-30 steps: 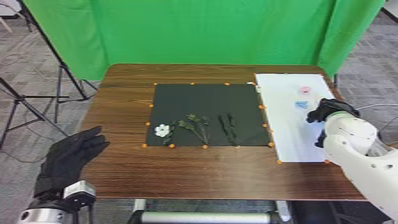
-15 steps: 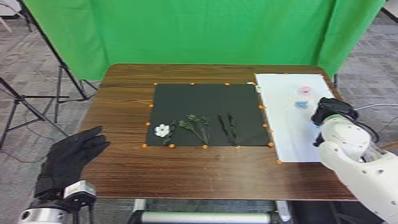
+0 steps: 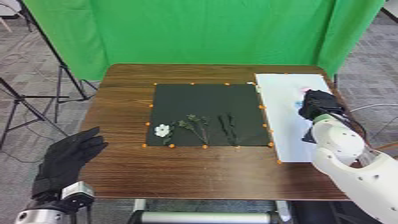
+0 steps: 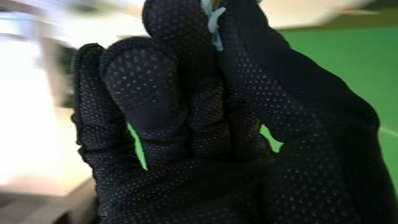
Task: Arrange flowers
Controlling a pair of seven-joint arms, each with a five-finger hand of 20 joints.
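Note:
My right hand (image 3: 320, 105) is low over the white sheet (image 3: 293, 140), partly covering the blue flower (image 3: 299, 104); the pink flower (image 3: 306, 90) lies just beyond. In the right wrist view, the thumb and a finger of my right hand (image 4: 204, 130) pinch the light blue flower (image 4: 214, 25). On the black sheet (image 3: 200, 95) lie a white flower (image 3: 162, 130), green sprigs (image 3: 194, 122) and dark stems (image 3: 228, 130). My left hand (image 3: 64, 162) is off the table's left side, its fingers relaxed and holding nothing.
Orange dots mark the edges of both sheets on the brown table (image 3: 178, 172). A green curtain (image 3: 204, 35) hangs behind the table. Black tripod legs (image 3: 58, 97) stand at the left.
My right hand has moved left and slightly away from me, onto the blue flower, which was uncovered before. The left hand has barely moved.

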